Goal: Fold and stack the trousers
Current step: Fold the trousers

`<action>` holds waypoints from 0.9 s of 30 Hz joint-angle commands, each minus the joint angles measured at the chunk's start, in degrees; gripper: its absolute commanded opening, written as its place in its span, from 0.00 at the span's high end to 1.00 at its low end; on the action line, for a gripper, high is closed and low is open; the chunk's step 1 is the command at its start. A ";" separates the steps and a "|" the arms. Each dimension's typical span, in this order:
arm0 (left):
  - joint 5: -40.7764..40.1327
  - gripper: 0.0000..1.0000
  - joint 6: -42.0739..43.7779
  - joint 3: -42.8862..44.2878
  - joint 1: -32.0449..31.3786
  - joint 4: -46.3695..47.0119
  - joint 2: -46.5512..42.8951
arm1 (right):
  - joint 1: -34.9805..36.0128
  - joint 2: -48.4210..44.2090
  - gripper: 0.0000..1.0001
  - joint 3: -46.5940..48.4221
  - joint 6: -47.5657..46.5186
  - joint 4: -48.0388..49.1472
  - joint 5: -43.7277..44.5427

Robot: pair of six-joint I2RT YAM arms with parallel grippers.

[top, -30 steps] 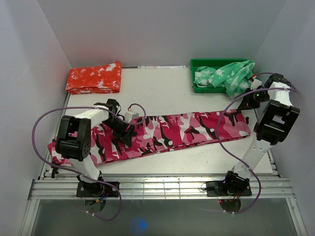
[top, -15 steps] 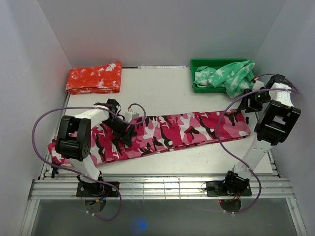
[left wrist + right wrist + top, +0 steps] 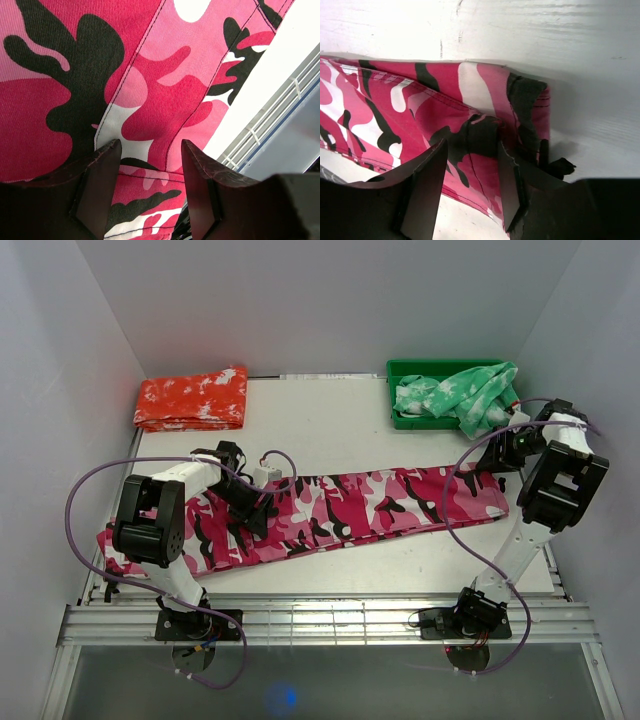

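Observation:
The pink-magenta camouflage trousers [image 3: 370, 505] lie stretched flat across the table, from the near left edge to the right side. My left gripper [image 3: 252, 520] is low over their left part. In the left wrist view it [image 3: 151, 145] is open, with the cloth [image 3: 165, 90] lying flat beneath and between the fingers. My right gripper [image 3: 497, 458] is at the trousers' right end. In the right wrist view it [image 3: 471, 145] is open just over the leg hem [image 3: 420, 100], its right finger [image 3: 512, 175] close against the cloth.
A folded orange-red garment [image 3: 191, 398] lies at the back left. A green bin [image 3: 400, 370] at the back right holds a green and white garment [image 3: 460, 395] that spills over its rim. Metal rails [image 3: 320, 620] run along the near table edge, and white walls close in both sides.
My right gripper has moved slightly lower, staying near the leg end. The left arm and the trousers have not visibly moved.

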 commanded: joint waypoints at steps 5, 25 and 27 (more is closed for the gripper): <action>-8.98 0.36 2.03 -1.64 0.28 2.99 1.77 | -0.08 -1.28 0.65 -1.57 -1.14 -2.75 -7.48; -10.12 0.36 1.94 -4.98 0.28 3.87 0.27 | -2.81 -27.12 0.92 -24.23 -1.68 22.45 -3.19; -10.21 0.36 2.03 -5.07 0.37 3.87 0.45 | -2.81 -26.52 0.92 -26.96 -0.53 30.00 -0.74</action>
